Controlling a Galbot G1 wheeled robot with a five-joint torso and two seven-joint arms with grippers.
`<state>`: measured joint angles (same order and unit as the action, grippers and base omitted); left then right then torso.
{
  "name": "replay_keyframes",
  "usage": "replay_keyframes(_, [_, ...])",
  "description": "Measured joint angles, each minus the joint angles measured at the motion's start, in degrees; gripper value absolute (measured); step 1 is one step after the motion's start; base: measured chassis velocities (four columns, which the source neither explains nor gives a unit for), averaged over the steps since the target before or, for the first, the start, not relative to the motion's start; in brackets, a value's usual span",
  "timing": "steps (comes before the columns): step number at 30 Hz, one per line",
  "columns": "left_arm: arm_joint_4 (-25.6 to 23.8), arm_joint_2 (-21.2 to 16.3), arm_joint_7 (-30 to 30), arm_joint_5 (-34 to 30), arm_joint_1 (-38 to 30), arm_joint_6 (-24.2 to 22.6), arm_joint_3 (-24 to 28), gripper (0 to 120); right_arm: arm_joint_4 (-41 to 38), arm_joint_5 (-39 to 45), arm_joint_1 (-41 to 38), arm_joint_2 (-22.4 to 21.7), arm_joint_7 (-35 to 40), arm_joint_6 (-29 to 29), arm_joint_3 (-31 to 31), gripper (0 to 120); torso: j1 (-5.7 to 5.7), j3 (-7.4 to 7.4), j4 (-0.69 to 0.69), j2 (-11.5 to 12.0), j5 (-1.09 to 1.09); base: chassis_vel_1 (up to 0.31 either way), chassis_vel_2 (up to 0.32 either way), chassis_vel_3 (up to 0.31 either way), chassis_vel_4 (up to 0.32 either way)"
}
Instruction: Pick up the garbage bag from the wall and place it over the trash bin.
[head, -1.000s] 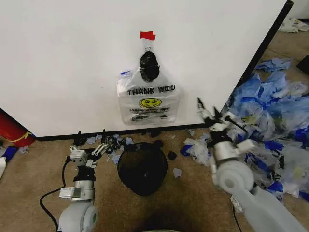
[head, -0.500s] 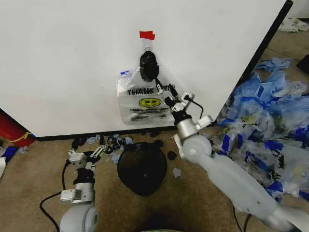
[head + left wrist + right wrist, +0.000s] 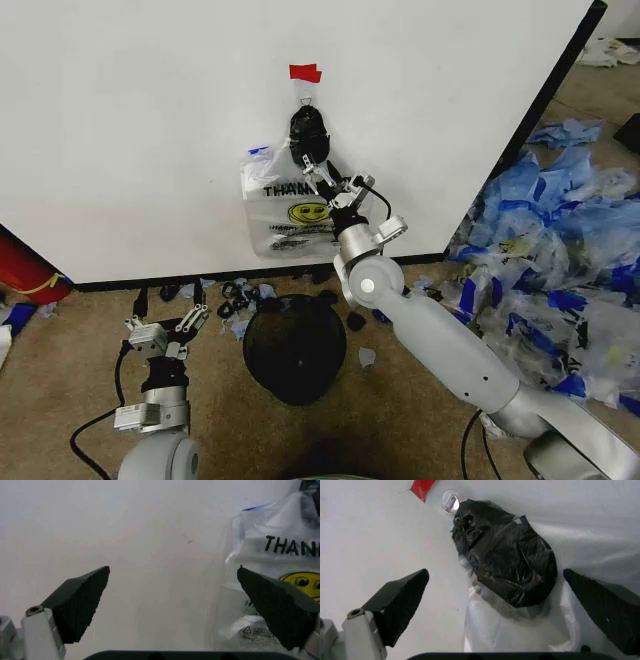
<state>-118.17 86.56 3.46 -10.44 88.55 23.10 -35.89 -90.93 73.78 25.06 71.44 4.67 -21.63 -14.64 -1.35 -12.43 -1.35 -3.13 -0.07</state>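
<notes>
The garbage bag (image 3: 300,205) hangs flat on the wall (image 3: 150,130), gathered into a black wad just under a strip of red tape (image 3: 305,72), its lower edge clear of the floor. The right gripper (image 3: 318,172) is up at the bag's top — fingers spread wide, nothing held, the wad lying between them in its wrist view. The left gripper (image 3: 162,328) waits low, also open, beside the trash bin (image 3: 295,347) — which stands below the bag with scraps around it.
</notes>
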Motion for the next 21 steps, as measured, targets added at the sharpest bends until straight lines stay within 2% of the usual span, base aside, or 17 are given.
replay_keyframes(9, [-0.2, 0.4, 0.0, 0.3, 0.1, 0.1, 0.1, 100, 1.5, 0.2, -1.5, 1.5, -0.4, 0.2, 0.2, 94, 0.00, 0.00, 0.00, 0.0, 0.00, 0.000, 0.000, 0.000, 0.000])
replay_keyframes(17, [0.1, 0.8, 0.0, 0.4, -0.1, 0.4, 0.3, 100, 1.0, 0.2, -1.7, 2.2, -0.4, 0.4, 0.3, 80, 0.00, 0.00, 0.01, 0.0, 0.00, 0.000, 0.000, 0.000, 0.000])
replay_keyframes(21, [0.3, 0.8, 0.0, 0.6, -0.2, 0.7, 0.4, 100, 0.8, 0.2, -1.5, 2.1, -0.3, 0.5, 0.4, 79, 0.01, 0.00, -0.01, 0.0, 0.01, 0.000, 0.000, 0.000, 0.000])
